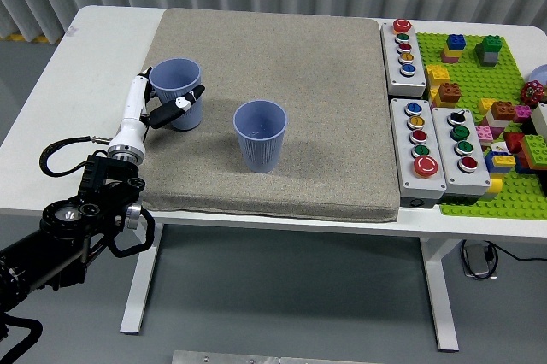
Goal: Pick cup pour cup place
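Table (51, 91), white, near edge runs across the lower frame; right end cut off by the frame. Tan mat (282, 65) covers most of the middle.

Left arm (60, 236) comes in from the lower-left corner, shoulder end cut off. Left hand (158, 108) wraps the left cup (176, 93), blue, upright, at the mat's left edge. White finger up the cup's outer side, black-tipped finger across its front. Both fingers of the hand are in view. Can't tell if the cup base sits on the mat or is just off it.

Second cup (260, 135), blue, upright, near mat centre, apart from the held one. Can't see contents of either.

Right of the mat: three button boxes (438, 150), then green brick plate (487, 116) w/ loose bricks, partly cut off. Nothing between the two cups.
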Controlling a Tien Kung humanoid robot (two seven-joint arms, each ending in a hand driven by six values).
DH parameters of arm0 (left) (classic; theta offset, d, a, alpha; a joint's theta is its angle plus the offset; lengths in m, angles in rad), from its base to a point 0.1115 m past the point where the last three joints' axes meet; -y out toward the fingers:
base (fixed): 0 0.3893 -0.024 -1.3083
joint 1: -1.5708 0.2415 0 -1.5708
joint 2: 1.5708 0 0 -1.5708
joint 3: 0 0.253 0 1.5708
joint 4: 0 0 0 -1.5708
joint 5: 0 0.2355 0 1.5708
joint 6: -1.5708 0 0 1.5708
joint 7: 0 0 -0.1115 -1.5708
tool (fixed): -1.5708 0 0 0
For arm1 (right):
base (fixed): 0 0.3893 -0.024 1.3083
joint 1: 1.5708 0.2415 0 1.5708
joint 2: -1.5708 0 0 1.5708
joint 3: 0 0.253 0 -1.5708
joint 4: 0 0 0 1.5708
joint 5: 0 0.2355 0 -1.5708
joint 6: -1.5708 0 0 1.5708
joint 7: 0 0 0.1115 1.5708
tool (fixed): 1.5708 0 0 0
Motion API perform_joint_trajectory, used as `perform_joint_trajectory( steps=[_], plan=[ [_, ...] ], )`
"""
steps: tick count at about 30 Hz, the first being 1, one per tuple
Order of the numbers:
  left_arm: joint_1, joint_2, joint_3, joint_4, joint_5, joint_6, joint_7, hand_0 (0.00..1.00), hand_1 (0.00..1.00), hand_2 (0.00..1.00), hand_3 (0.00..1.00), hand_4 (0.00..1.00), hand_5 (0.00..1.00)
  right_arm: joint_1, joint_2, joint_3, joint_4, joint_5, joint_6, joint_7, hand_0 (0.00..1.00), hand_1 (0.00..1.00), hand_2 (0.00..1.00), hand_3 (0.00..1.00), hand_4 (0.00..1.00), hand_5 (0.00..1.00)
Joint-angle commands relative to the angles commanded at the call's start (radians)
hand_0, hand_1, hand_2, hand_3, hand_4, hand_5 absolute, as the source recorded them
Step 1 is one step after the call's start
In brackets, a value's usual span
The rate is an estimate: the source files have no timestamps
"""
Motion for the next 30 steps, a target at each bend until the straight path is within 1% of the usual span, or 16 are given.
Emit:
perform_joint_trajectory(
  steps=[5, 6, 17, 18, 30],
  plan=[
    [0.002, 0.000, -0.004, -0.002, 0.013, -0.002, 0.001, 0.653, 0.693, 0.786, 0.723, 0.911, 0.341, -0.001, 0.000, -0.001, 0.000, 0.002, -0.001, -0.001, 0.695, 0.669, 0.608, 0.611, 0.002, 0.321],
    [0.003, 0.001, -0.005, -0.003, 0.015, -0.003, 0.001, 0.672, 0.710, 0.805, 0.763, 0.916, 0.352, -0.001, 0.000, -0.002, 0.000, 0.003, -0.001, -0.001, 0.695, 0.669, 0.608, 0.612, 0.002, 0.323],
    [0.006, 0.003, -0.020, -0.016, 0.044, -0.007, 0.001, 0.676, 0.730, 0.825, 0.781, 0.920, 0.351, -0.003, 0.000, -0.002, 0.000, 0.002, 0.001, 0.000, 0.695, 0.669, 0.608, 0.612, 0.002, 0.325],
    [0.006, 0.003, -0.022, -0.017, 0.047, -0.007, 0.001, 0.691, 0.737, 0.853, 0.841, 0.932, 0.356, -0.003, 0.000, -0.001, -0.001, 0.002, 0.001, 0.000, 0.695, 0.669, 0.608, 0.612, 0.002, 0.325],
    [0.006, 0.006, -0.024, -0.021, 0.059, -0.012, 0.004, 0.703, 0.742, 0.856, 0.849, 0.951, 0.366, 0.003, -0.001, -0.003, -0.001, 0.007, 0.001, 0.001, 0.695, 0.669, 0.608, 0.612, 0.002, 0.324]
  ],
)
